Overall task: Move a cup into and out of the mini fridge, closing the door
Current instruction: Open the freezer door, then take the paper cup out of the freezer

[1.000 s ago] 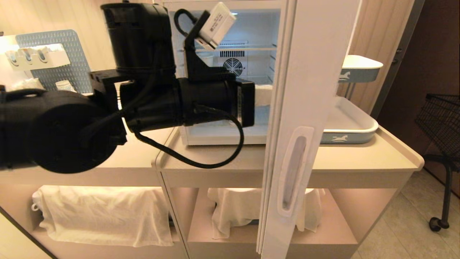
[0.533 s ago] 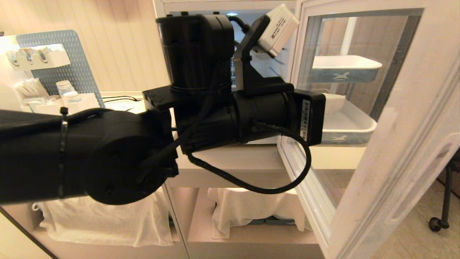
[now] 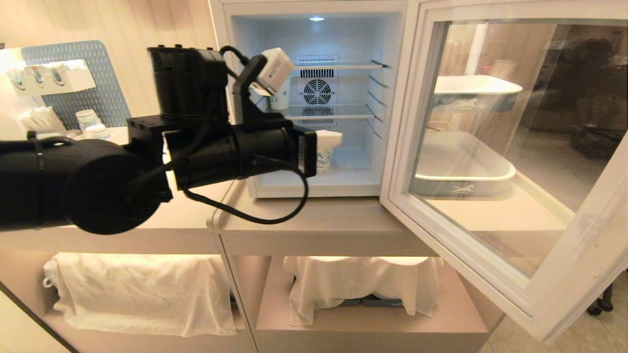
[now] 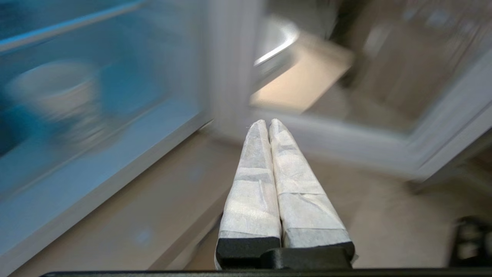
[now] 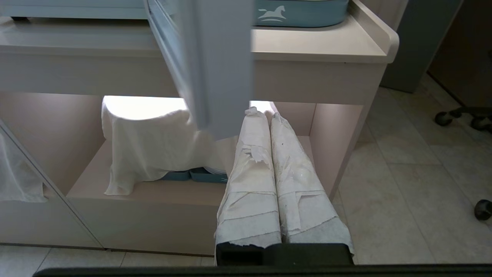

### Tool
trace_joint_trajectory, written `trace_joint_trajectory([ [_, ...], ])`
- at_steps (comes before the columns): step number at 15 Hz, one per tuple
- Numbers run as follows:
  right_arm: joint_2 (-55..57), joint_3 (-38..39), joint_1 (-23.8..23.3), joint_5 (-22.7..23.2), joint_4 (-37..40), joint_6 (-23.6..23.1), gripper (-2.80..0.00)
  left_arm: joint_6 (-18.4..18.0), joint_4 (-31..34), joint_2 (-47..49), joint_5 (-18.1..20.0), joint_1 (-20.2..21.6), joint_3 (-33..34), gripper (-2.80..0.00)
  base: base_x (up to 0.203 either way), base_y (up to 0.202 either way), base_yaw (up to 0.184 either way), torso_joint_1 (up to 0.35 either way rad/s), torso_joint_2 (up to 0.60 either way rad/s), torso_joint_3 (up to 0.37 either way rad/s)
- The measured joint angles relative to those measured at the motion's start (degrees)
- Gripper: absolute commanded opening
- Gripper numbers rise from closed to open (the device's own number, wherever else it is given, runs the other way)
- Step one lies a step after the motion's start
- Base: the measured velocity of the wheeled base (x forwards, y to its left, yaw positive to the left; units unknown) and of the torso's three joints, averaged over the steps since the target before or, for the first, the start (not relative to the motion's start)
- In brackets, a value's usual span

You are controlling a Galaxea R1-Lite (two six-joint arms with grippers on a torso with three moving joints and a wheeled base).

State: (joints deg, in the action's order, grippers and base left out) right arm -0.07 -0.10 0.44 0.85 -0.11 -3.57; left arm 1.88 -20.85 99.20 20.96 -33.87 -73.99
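Door (image 3: 510, 162) swung wide so cup (image 3: 327, 149) on fridge (image 3: 314, 10) floor is reachable; left gripper (image 4: 268, 124) pinched closed, empty, just outside. Right gripper (image 5: 261, 113) closed, parked low.

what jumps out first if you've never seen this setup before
The lit mini fridge on the counter grabs the eye, its glass door swung wide open toward the right. Across the left of the head view the bulky black left arm reaches toward the opening, its left gripper shut and empty. Just past it, a small patterned cup stands on the fridge floor.
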Motion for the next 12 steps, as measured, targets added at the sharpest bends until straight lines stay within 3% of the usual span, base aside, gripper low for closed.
trace_joint_trajectory([
  [2,0.00,0.00,0.00,0.02,0.00,0.02,-2.80,-3.43,4.48,-3.67,-0.39,5.26,4.25,-2.80,0.000,0.000,0.000,0.000,0.00,0.000],
  [5,0.00,0.00,-0.04,-0.01,0.01,0.00,-2.80,-3.08,9.52,-11.06,-0.02,11.39,11.27,-2.80,0.000,0.000,0.000,0.000,0.00,0.000],
  [9,0.00,0.00,0.00,-0.01,0.01,0.01,-2.80,-2.74,21.73,-26.20,0.09,16.83,20.18,-2.80,0.000,0.000,0.000,0.000,0.00,0.000],
  [12,0.00,0.00,-0.04,0.02,0.03,0.02,-2.80,-4.32,27.35,-40.90,0.09,25.48,29.98,-2.80,0.000,0.000,0.000,0.000,0.00,0.000],
])
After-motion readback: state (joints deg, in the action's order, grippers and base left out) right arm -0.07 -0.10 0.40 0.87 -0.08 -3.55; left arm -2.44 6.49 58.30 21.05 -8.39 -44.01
